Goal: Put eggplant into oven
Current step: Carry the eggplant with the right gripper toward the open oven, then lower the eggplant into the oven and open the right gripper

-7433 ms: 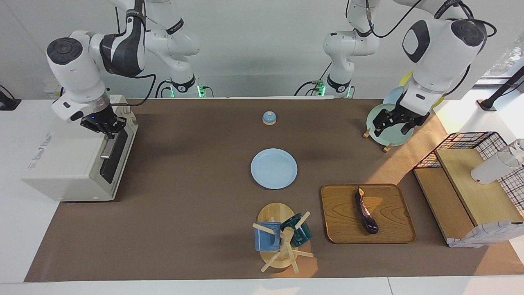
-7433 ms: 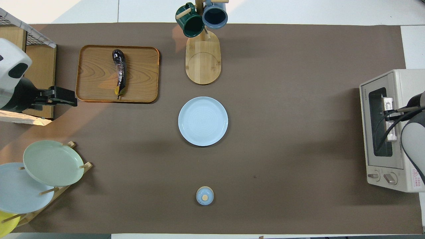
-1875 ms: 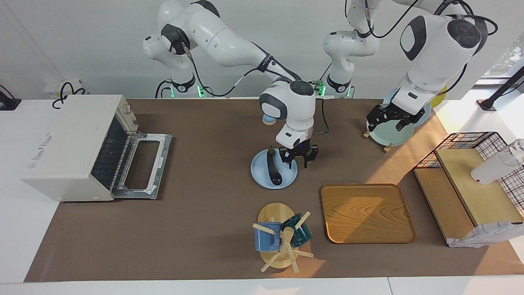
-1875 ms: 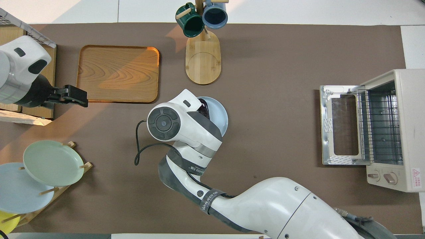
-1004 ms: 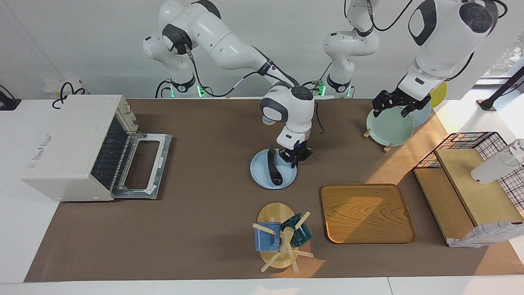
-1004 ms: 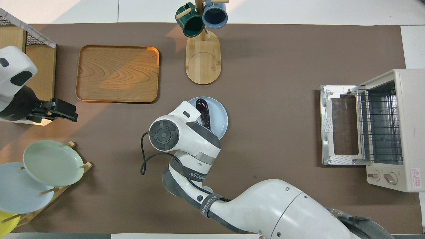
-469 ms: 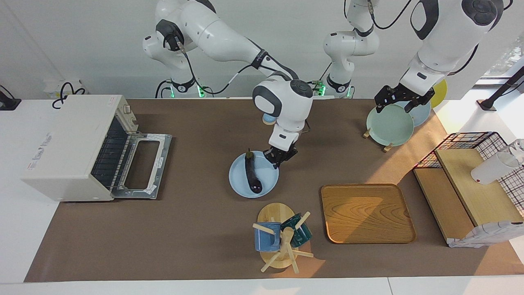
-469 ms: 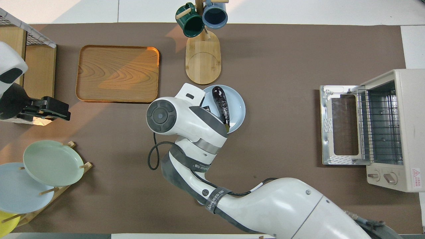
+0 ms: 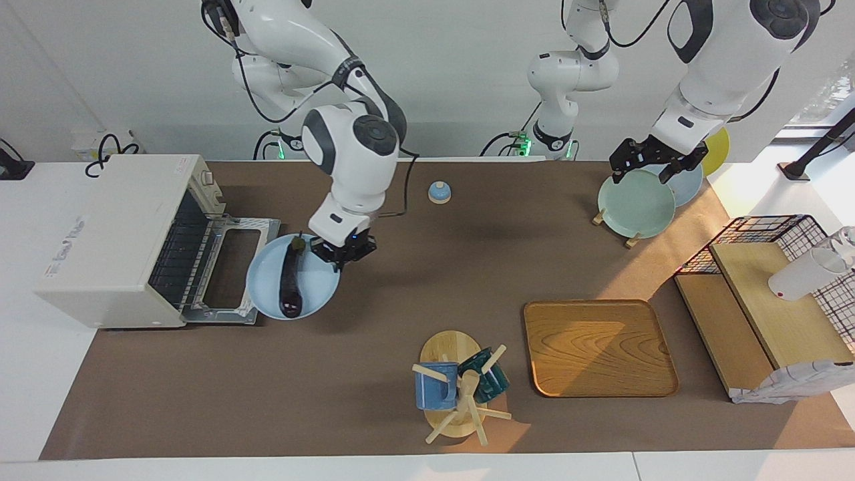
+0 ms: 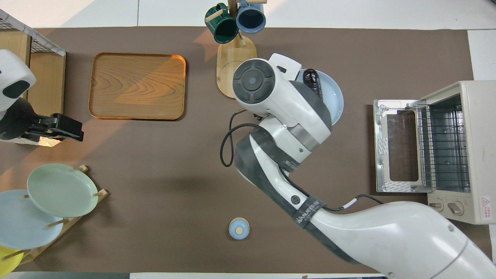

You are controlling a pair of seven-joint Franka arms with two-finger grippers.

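Plate (image 9: 314,287) w/ eggplant (image 9: 290,284) carried from surface centre to just short of oven (image 9: 120,240) door edge, right hand (image 9: 342,254) clamped on rim; left hand (image 9: 651,164) wide open, empty, over plate rack (image 9: 631,204)

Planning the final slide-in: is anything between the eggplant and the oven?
Nothing visible: the eggplant lies on the blue plate held by the right hand, beside the oven with its door dropped open.
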